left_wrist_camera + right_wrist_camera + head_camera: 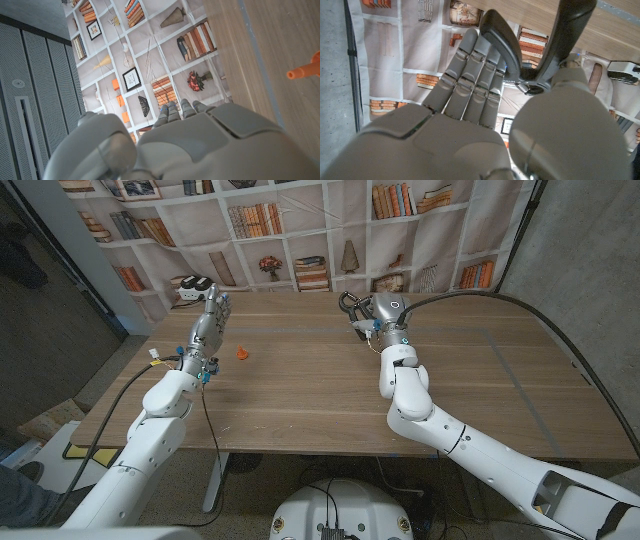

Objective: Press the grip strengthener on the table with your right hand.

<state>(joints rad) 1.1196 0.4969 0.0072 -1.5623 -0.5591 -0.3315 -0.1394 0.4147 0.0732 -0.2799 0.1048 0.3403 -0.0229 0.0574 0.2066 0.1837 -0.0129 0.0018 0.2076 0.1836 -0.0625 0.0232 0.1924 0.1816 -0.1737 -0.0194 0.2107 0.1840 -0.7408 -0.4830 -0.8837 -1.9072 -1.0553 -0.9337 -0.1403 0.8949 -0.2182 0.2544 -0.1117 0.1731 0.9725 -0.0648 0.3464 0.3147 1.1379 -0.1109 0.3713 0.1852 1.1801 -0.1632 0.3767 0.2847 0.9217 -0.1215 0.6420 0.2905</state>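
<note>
The robot's right hand (485, 95) held the black grip strengthener (530, 50) above the far middle of the wooden table (300, 395), fingers and thumb bracketing its handles, seemingly to squeeze; the left hand (208, 322) waited open, upright, holding nothing.

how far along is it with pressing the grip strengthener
Done: the right hand has reached the grip strengthener and holds it at the table's far side, fingers against one handle. In hand: the squeeze; the handles look apart. Left: closing them. The left hand holds nothing, beside a small orange piece.
</note>
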